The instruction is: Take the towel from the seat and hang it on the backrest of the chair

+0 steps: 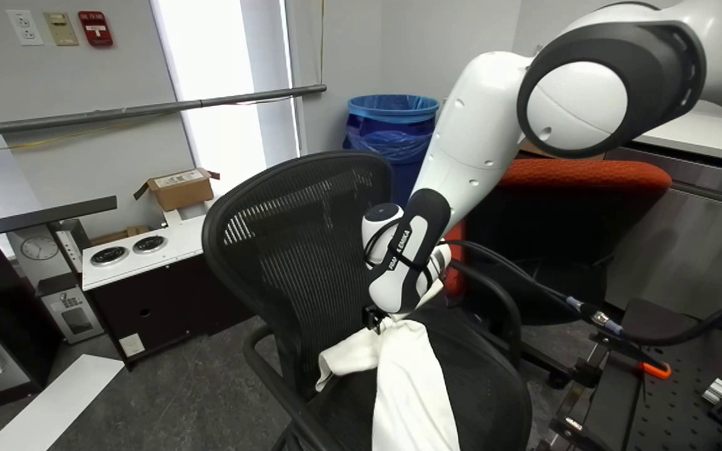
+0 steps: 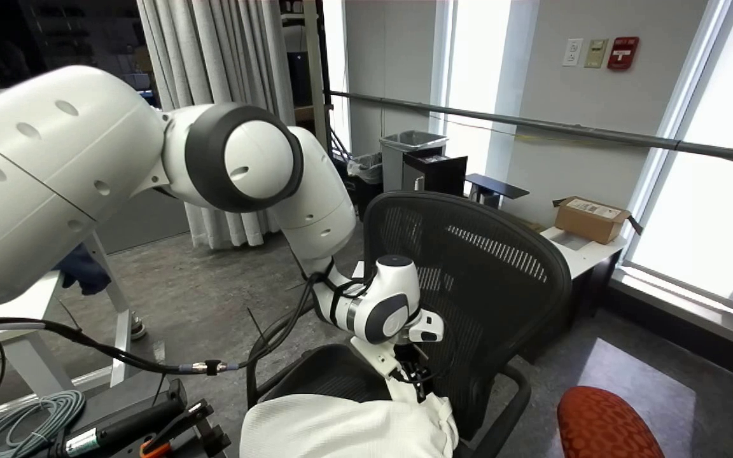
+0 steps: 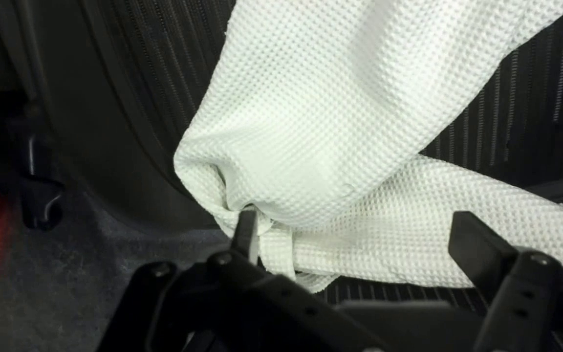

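Note:
The white waffle-weave towel point(image 1: 412, 394) lies rumpled on the black seat point(image 1: 486, 388) of the black office chair. The towel also shows in an exterior view point(image 2: 341, 427) and, folded over itself, in the wrist view point(image 3: 320, 112). The tall black mesh backrest point(image 1: 298, 219) stands behind it and is bare in both exterior views point(image 2: 481, 280). My gripper point(image 3: 355, 222) is open, its fingers wide apart over the towel near the seat's rear. The left finger in the wrist view is at a folded towel edge; whether it touches is unclear. The arm partly hides the gripper point(image 1: 378, 318) in an exterior view.
Armrests point(image 2: 513, 407) flank the seat. An orange-red chair point(image 1: 586, 175) and a blue bin point(image 1: 392, 125) stand nearby. A white-topped toy stove point(image 1: 148, 250) is behind the backrest. A cable point(image 2: 131, 361) hangs from the arm. A black equipment table point(image 1: 668, 401) stands close to the chair.

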`<state>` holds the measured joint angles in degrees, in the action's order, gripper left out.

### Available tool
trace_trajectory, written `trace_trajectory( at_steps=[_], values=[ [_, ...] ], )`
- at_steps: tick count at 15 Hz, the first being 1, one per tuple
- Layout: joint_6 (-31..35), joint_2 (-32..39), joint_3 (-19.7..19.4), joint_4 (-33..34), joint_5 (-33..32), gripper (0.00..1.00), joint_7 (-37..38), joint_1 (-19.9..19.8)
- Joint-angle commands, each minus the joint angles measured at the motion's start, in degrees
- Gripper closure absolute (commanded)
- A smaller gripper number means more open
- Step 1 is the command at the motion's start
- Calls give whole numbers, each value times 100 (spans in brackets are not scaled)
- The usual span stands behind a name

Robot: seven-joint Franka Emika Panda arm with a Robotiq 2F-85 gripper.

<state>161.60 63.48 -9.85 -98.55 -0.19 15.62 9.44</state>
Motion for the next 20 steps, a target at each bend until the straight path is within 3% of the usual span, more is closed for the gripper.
trace_trajectory(
  at_steps=[1,13,14,15,16,17,20],
  values=[
    [-236,699,44,897,77,0,85,-11],
    [-745,2271,-59,2664,45,0,151,-105],
    [-797,2346,-61,2768,53,25,171,-114],
    [-837,2416,-44,2869,59,26,165,-147],
    [-833,2485,17,2976,87,34,151,-208],
    [-692,2187,57,2559,68,42,167,-207],
    [-830,1795,180,2375,236,65,120,-294]
  ],
)
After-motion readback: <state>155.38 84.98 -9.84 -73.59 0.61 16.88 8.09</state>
